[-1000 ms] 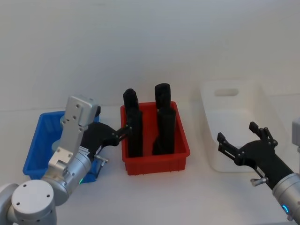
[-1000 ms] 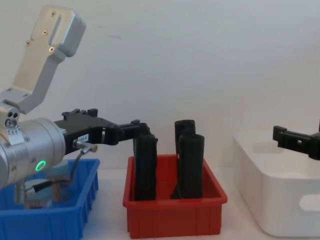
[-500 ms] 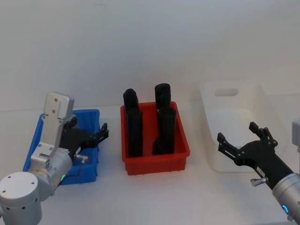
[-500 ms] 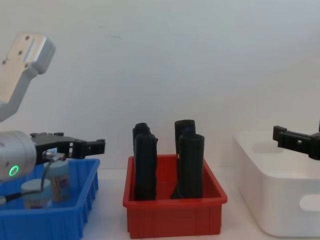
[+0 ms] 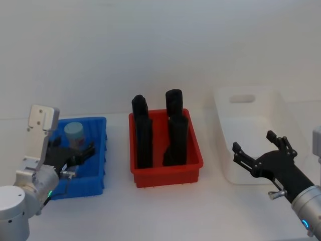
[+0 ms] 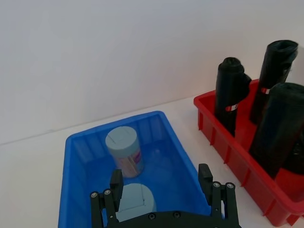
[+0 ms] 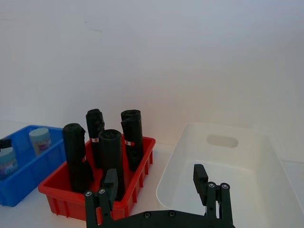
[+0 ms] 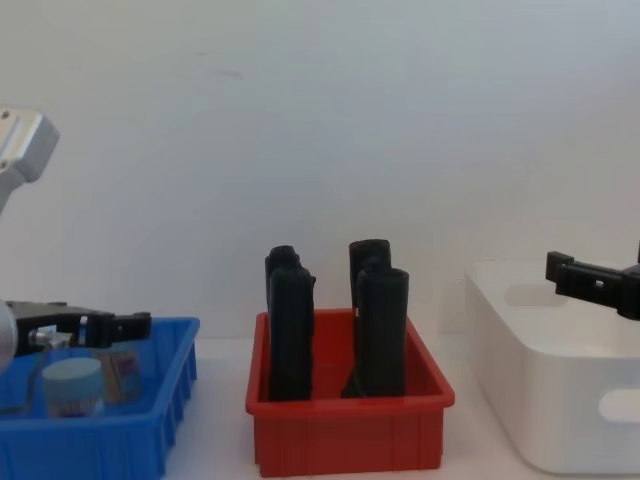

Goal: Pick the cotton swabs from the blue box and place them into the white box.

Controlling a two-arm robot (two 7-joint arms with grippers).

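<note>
The blue box (image 5: 93, 187) stands at the left and holds two cotton swab jars. One jar (image 6: 124, 151) stands upright toward the back, also seen in the head view (image 5: 75, 134). The other jar (image 6: 134, 203) sits nearer, just below my left gripper (image 6: 160, 173). That gripper (image 5: 83, 159) hovers open and empty over the box's near half. At the right stands the white box (image 5: 251, 131), with nothing visible inside. My right gripper (image 5: 253, 142) hangs open and empty above its front-left part.
A red bin (image 5: 168, 170) with several tall black rolls (image 5: 143, 131) stands between the two boxes, its rolls rising well above the rim. A white wall closes the back. Bare white table lies in front of the bins.
My left arm has drawn back to the left, from beside the red bin's black rolls to over the blue box, uncovering the jars. The right arm has not moved.
</note>
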